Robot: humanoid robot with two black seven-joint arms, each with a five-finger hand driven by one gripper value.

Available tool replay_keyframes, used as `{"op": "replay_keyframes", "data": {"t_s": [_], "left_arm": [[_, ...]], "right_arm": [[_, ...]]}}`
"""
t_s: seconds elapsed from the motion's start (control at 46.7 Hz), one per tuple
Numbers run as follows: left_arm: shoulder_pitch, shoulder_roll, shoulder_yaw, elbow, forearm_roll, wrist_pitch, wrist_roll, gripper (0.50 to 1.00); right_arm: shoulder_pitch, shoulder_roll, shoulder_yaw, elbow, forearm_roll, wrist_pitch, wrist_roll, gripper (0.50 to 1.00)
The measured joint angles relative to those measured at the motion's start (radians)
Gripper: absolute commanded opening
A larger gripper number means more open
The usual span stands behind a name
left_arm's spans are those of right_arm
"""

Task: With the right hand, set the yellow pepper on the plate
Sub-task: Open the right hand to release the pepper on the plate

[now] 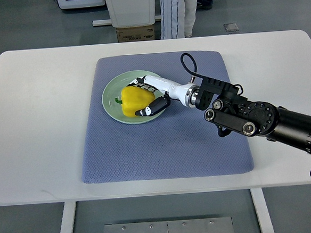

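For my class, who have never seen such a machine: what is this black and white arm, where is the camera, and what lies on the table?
The one picture looks down steeply from the robot's own side. A humanoid robot's right arm enters from the right edge; its right hand has fingers closed around a yellow pepper, which sits on a pale green plate. The plate rests on a blue-grey mat on a white table. The left arm is not visible. A person's legs stand beyond the table.

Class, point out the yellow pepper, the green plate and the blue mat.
yellow pepper (134, 100), top view, its upper side.
green plate (110, 92), top view, bare left rim.
blue mat (163, 148), top view, bare front area.
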Motion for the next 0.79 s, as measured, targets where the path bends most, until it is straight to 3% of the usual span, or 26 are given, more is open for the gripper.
{"op": "replay_keyframes", "data": {"t_s": [0.214, 0.236, 0.321, 0.343, 0.514, 0.792], "left_arm": [[0.000, 0.000, 0.000, 0.000, 0.000, 0.000, 0.000, 1.000], [0.000, 0.000, 0.000, 0.000, 0.000, 0.000, 0.000, 1.000], [0.000, 0.000, 0.000, 0.000, 0.000, -0.001, 0.000, 1.000], [0.000, 0.000, 0.000, 0.000, 0.000, -0.001, 0.000, 1.000], [0.000, 0.000, 0.000, 0.000, 0.000, -0.001, 0.000, 1.000], [0.000, 0.000, 0.000, 0.000, 0.000, 0.000, 0.000, 1.000]], "right_arm": [[0.000, 0.000, -0.002, -0.006, 0.000, -0.020, -0.001, 0.500], [0.000, 0.000, -0.002, -0.006, 0.000, -0.021, -0.001, 0.524], [0.000, 0.000, -0.002, -0.006, 0.000, -0.023, -0.001, 0.798], [0.000, 0.000, -0.002, -0.006, 0.000, -0.023, 0.000, 0.834], [-0.014, 0.000, 0.000, -0.006, 0.002, -0.024, 0.002, 0.974], [-0.019, 0.000, 0.005, -0.009, 0.010, -0.035, 0.003, 0.991]]}}
